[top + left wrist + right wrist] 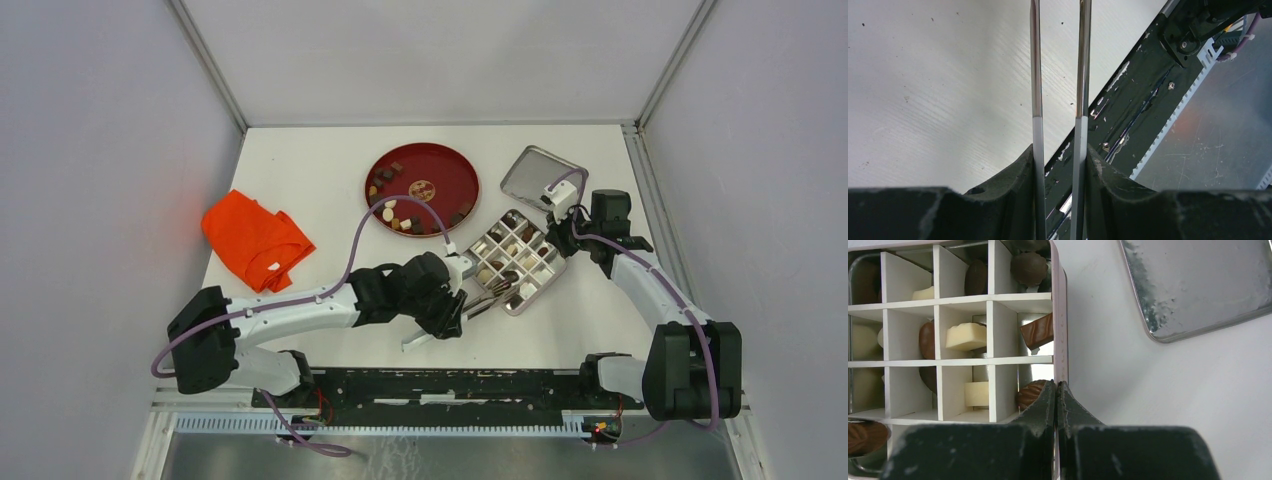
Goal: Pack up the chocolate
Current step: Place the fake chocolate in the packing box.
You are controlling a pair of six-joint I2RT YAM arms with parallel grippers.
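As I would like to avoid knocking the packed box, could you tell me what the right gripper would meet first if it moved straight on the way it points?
The right gripper, shut, sits at the divided tin's side wall. Going straight on, it would likely press that rim first, though depth is unclear.

Orange cloth (255,240) lies left of the red plate (440,165), metal lid (540,178) right.

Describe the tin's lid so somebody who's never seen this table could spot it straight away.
On the white table, look to the far right corner, right of the round red plate. The lid lies flat there, just beyond the divided tin holding chocolate. Unlike that tin, it is a bare, shallow silver rectangle with rounded corners and no dividers.
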